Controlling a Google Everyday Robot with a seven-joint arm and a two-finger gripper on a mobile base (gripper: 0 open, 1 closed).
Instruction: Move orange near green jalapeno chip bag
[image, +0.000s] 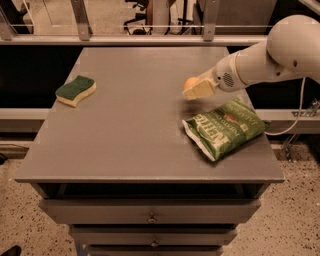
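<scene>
From my station I see the gripper (194, 89) over the right half of the table (131, 131). It is above the surface and a little behind the upper left corner of the green jalapeno chip bag (225, 128). The jaws are closed narrow around the orange (190, 82), so the fruit is not on the table. Only part of its small, round, smooth body shows behind the cream-coloured, blocky fingers (201, 90). The orange is near the bag but does not touch it.

The arm (270, 57) is white, with thick rounded shells, and it comes in from the right edge.

The bag lies flat near the front right corner of the table, turned at an angle. It is puffy and crinkled, shiny green with white letters. Its right end comes close to the table's right edge.

Well apart, on the left side, lies a sponge (76, 90). It has a rough dark green top, a soft yellow body and a wavy outline.

The table top is flat, matt and grey. Under it I see grey drawers (150, 210) with small metal knobs. The floor (20, 220) is speckled stone.
</scene>
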